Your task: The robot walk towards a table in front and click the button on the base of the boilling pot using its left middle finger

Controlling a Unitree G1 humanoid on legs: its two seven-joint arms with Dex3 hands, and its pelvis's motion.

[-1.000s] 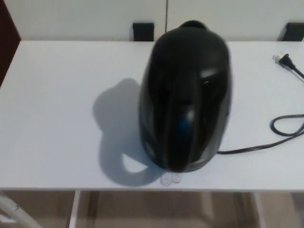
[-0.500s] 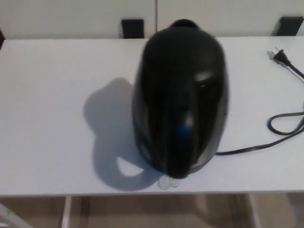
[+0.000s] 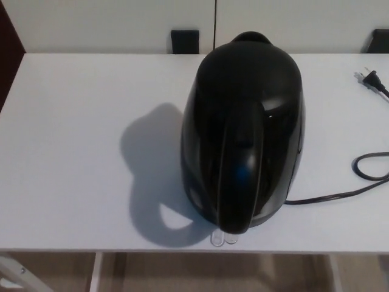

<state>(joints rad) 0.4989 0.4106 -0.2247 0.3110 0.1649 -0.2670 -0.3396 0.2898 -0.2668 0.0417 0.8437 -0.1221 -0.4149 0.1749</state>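
A glossy black boiling pot stands on the white table, right of the middle, with its handle pointing toward me. At the foot of the handle, a small clear button sticks out from the base, close to the table's near edge. Neither of my hands shows in the head view.
A black power cord runs from the pot's base to the right, loops, and ends in a plug at the far right. Two dark blocks sit behind the table's far edge against the pale wall. Floor shows below the near edge.
The whole picture has shifted left, then back right and slightly down, so the camera moved. The pot looks a little larger and nearer. Nothing on the table has moved.
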